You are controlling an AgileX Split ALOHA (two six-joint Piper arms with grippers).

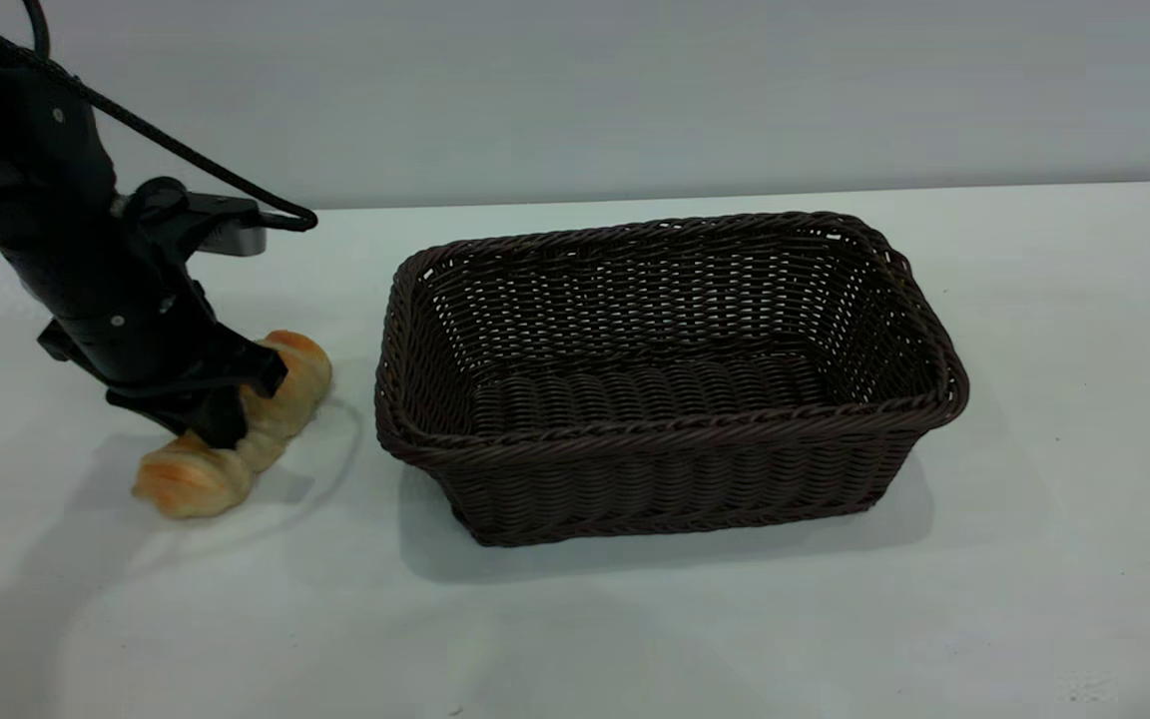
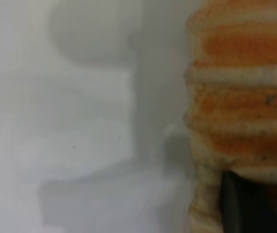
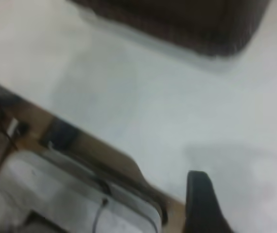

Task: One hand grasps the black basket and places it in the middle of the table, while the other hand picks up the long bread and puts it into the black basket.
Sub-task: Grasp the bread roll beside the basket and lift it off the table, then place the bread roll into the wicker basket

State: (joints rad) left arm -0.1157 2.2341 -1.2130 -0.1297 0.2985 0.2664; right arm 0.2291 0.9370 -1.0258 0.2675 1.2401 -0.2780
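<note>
Lying on the table [image 1: 1054, 419] toward its left edge, the long bread [image 1: 201, 477] points with one end to the near left and the other to the far right. No brand, label or writing can be read on anything in view.

Left arm: the left gripper [image 1: 221, 419] is down over the middle of the bread, its dark fingers straddling the loaf and touching its ridged crust. From the exterior view the fingers appear closed against the bread, which rests on the tabletop. The left wrist view shows the loaf's orange crests and pale grooves [image 2: 240, 97] close up, with one dark fingertip [image 2: 240, 204] pressed against it and the gripper's shadow on the bare surface [image 2: 56, 145] beside it.

Basket: the black basket [image 1: 665, 454] stands upright near the middle of the table, just right of the bread and apart from it. Its long sides run parallel to the near edge, and only its woven floor shows inside.

Right arm: it is out of the exterior view. The right wrist view shows one dark finger of the right gripper [image 3: 204, 204] above the table near its edge [image 3: 129, 167], well apart from a corner of the basket [image 3: 216, 29]. Whether this gripper is open or closed cannot be told.
</note>
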